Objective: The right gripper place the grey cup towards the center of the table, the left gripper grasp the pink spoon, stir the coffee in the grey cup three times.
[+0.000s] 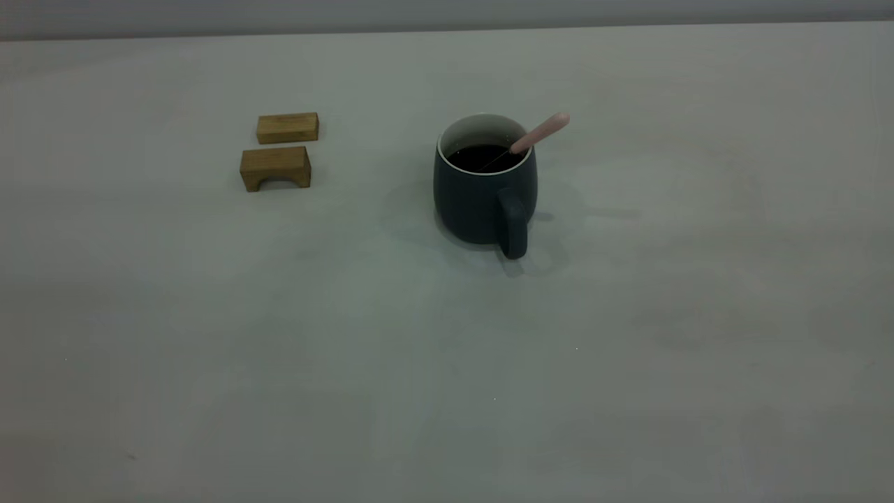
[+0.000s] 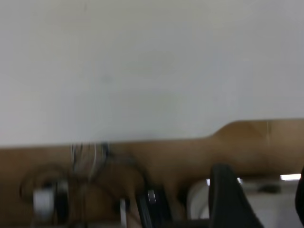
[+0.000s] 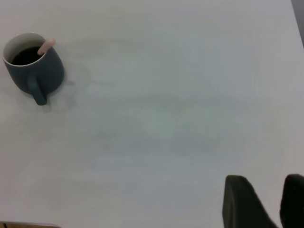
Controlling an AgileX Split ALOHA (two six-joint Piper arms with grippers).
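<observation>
The grey cup point(image 1: 482, 202) stands upright near the middle of the table point(image 1: 447, 363), its handle towards the camera. Dark coffee point(image 1: 482, 155) fills it. The pink spoon point(image 1: 541, 131) leans inside the cup, with its pale handle sticking out over the right rim. Neither gripper shows in the exterior view. In the right wrist view the cup point(image 3: 45, 71) with the spoon point(image 3: 46, 46) sits far from my right gripper point(image 3: 266, 183), which is partly closed and holds nothing. My left gripper point(image 2: 263, 173) is open and empty, out past the table's edge.
Two tan wooden blocks lie at the back left, a flat one point(image 1: 287, 128) and an arched one point(image 1: 275, 168) just in front of it. Beyond the table edge point(image 2: 142, 140) the left wrist view shows a brown floor with cables and equipment.
</observation>
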